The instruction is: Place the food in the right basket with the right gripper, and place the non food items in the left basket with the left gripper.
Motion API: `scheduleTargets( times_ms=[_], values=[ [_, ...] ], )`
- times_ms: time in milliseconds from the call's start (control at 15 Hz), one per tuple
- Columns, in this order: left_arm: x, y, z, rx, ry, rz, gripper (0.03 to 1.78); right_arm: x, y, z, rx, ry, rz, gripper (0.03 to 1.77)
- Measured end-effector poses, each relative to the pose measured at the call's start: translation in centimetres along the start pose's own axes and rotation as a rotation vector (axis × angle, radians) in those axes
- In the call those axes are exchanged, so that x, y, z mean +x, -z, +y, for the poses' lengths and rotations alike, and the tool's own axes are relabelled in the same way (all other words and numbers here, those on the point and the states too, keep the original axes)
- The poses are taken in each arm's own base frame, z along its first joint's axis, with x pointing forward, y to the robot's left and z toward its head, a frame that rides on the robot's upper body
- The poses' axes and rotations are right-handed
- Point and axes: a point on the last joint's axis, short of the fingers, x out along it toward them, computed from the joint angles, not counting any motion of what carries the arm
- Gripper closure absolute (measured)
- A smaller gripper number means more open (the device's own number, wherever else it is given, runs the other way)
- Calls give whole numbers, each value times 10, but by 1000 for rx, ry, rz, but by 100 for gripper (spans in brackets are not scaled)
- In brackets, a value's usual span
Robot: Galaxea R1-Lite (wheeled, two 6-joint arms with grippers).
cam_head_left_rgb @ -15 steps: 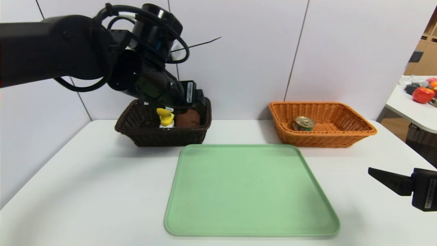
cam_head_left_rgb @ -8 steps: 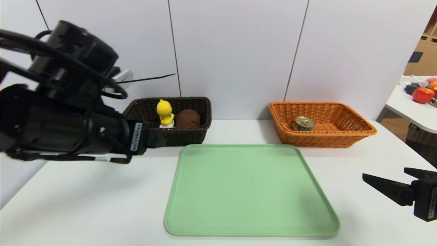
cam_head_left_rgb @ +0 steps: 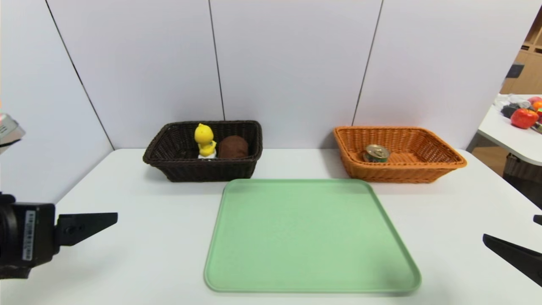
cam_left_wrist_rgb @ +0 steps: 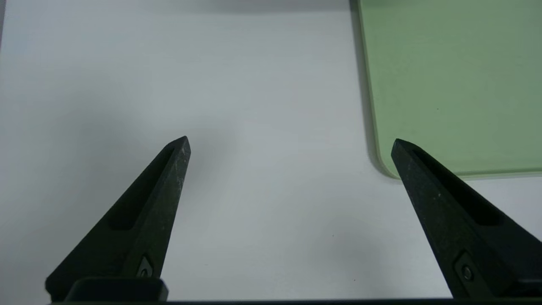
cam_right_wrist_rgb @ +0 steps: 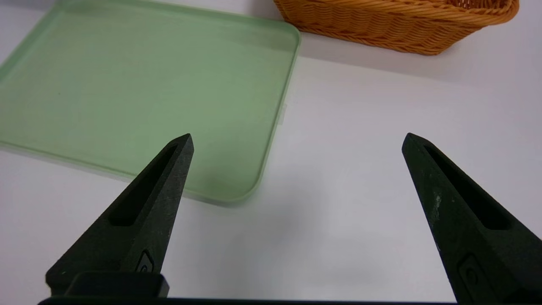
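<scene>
Left gripper [cam_left_wrist_rgb: 290, 140] pulled back from over the dark brown basket [cam_head_left_rgb: 203, 171] to the surface's [cam_head_left_rgb: 139, 254] near left edge, jaws spread wide and empty. Duck toy [cam_head_left_rgb: 205, 140] and brown towel roll [cam_head_left_rgb: 233, 147] sit in that basket, tin can [cam_head_left_rgb: 376, 153] in the orange basket [cam_head_left_rgb: 402, 171]. Right gripper [cam_right_wrist_rgb: 296, 137] hangs spread near the right edge. Green tray [cam_head_left_rgb: 309, 237] is bare, so sorting looks done to me.

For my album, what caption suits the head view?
Sorting done: duck and towel in dark basket, can in orange basket, tray bare.
</scene>
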Motion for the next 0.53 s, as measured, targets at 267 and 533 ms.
scheduleTargets(
  times_ms=[267, 533],
  values=[
    [-20, 35, 26, -36, -62, -39, 12, -27, 19, -5, 4, 19, 24, 10],
    [-39, 59, 43, -44, -159, -123, 12, -44, 33, -9, 42, 103, -18, 10]
  ],
)
